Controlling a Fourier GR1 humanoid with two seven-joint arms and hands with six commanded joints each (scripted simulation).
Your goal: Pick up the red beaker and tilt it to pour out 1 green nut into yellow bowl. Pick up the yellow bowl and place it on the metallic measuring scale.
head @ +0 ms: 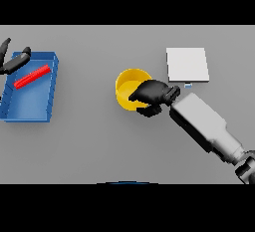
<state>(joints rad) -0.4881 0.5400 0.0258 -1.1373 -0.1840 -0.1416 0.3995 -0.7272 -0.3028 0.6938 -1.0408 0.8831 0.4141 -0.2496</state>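
Yellow bowl [128, 84] seen on grey table [99, 141], near middle, just left of metallic scale [187, 64], not touching it. Bowl's right rim gripped by right hand [152, 95], fingers curled over edge. Left hand [14, 59] seen at far left, over corner of blue tray [30, 114]; fingers straight, nothing held. Red beaker [32, 76] laid flat inside tray. Green nut not seen.

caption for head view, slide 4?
Right hand curled on the yellow bowl rim, beside the metallic scale; left hand over blue tray.
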